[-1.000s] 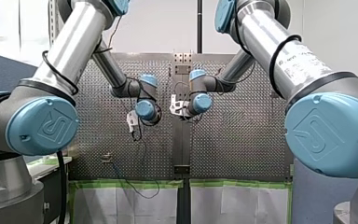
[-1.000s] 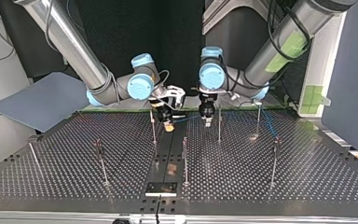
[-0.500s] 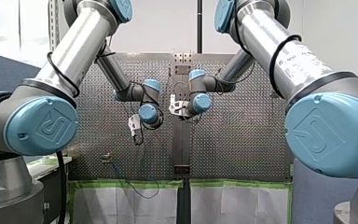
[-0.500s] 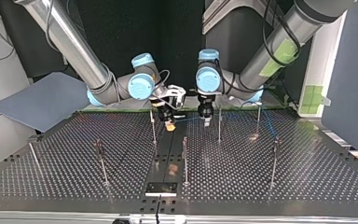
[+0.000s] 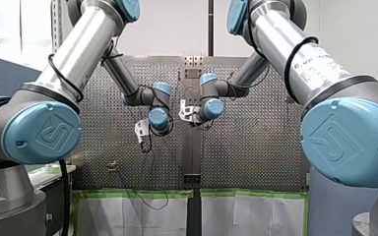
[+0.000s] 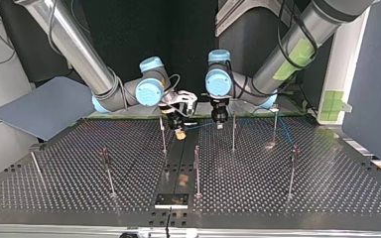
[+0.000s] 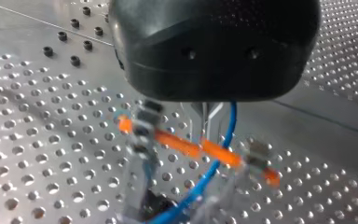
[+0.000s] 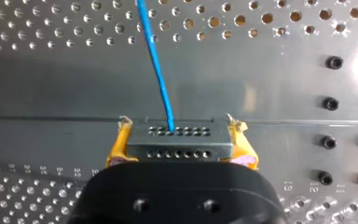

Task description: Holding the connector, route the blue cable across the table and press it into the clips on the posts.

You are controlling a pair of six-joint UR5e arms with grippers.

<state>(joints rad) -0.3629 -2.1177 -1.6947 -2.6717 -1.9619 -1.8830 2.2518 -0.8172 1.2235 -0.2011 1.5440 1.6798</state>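
Blue cable [image 8: 156,65] runs out of a grey metal connector [image 8: 182,148]. My right claw [image 8: 179,140] clamps the connector between yellow pads [image 8: 116,150], above the perforated surface [image 8: 261,28]. From the connector the cable leads sideways to my left claw [image 6: 219,123] just beside it; whether that claw grips cannot be told.

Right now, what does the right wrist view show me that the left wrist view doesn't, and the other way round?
Only the right wrist view: the grey metal connector with two rows of holes, clamped between the yellow pads of my right gripper, with the thin blue cable leaving it. Only the left wrist view: my black left gripper and, ahead of it, a blurred orange bar crossing the cable; I cannot identify it. Both: the blue cable over the perforated metal table.
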